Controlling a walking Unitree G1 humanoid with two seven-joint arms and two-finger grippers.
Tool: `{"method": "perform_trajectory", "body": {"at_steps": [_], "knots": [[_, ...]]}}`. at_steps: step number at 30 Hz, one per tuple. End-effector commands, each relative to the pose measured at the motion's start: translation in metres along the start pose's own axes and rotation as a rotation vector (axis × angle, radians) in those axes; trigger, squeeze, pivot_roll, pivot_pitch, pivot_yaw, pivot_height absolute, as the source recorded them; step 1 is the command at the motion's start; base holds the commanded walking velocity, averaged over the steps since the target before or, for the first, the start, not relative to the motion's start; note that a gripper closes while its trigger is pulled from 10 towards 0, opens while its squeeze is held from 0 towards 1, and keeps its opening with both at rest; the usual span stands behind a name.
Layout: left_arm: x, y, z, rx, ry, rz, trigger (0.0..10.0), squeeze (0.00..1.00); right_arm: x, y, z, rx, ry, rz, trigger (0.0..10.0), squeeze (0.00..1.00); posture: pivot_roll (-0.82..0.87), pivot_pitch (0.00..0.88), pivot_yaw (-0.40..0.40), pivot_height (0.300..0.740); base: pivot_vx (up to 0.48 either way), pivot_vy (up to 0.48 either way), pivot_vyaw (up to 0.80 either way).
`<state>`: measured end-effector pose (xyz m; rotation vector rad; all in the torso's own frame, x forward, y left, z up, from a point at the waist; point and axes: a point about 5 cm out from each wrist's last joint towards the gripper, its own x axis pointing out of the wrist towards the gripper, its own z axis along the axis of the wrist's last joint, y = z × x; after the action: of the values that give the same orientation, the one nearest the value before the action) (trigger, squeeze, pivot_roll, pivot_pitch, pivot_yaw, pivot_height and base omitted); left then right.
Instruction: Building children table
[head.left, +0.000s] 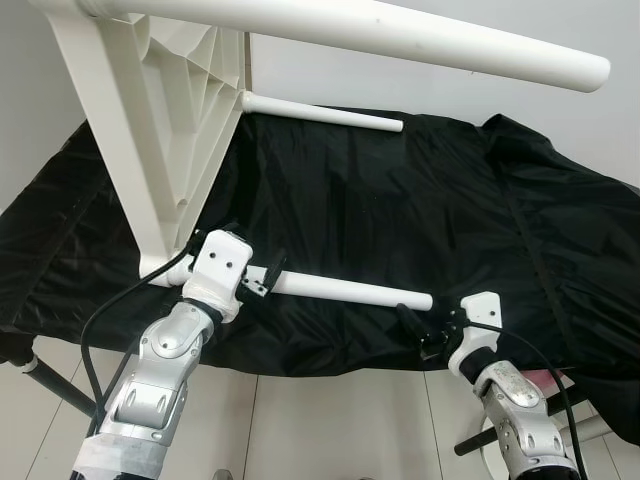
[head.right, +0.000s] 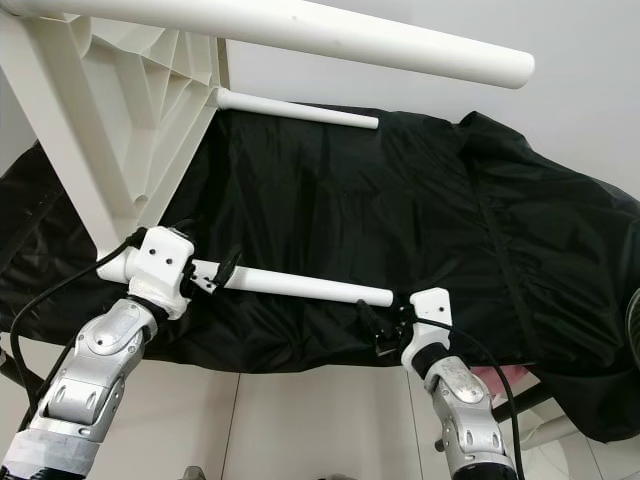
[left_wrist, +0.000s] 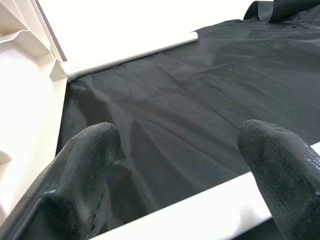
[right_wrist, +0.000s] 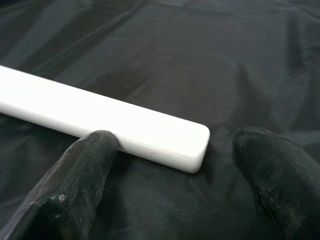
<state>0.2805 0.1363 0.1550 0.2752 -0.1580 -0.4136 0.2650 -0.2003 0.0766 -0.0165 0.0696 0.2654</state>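
A white plastic children's table lies on its side on a black cloth (head.left: 440, 200), its ribbed underside (head.left: 160, 120) at the left and its round legs pointing right. My left gripper (head.left: 262, 278) is open at the base of the near lower leg (head.left: 350, 292). In the left wrist view that leg (left_wrist: 200, 215) passes low between the two fingers (left_wrist: 85, 160). My right gripper (head.left: 420, 330) is open at the same leg's free end (right_wrist: 165, 140), one finger (right_wrist: 80, 180) beside it and the other apart. Another leg (head.left: 400, 40) juts out overhead and one (head.left: 320, 112) lies farther back.
The black cloth drapes over a low stand whose dark metal legs (head.left: 60, 385) show at the lower left. A pale tiled floor (head.left: 330, 420) lies below the front edge, and a white wall rises behind. Something pink (head.left: 545, 378) peeks out under the cloth at the right.
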Motion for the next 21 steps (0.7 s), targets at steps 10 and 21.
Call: {"method": "perform_trajectory", "body": {"at_steps": [10,21], "knots": [[0.001,-0.003,0.001,0.018,0.008,-0.040,10.0,0.00,-0.002,-0.023,0.002,0.021,-0.028,-0.179,10.0,0.00,0.01,0.050,-0.037,0.740,0.000,0.000,0.00],[-0.001,-0.009,0.003,0.002,-0.029,-0.069,10.0,0.00,-0.026,-0.010,0.019,0.064,-0.262,-0.295,10.0,0.00,-0.02,0.065,-0.024,0.740,0.000,0.000,0.00]]}}
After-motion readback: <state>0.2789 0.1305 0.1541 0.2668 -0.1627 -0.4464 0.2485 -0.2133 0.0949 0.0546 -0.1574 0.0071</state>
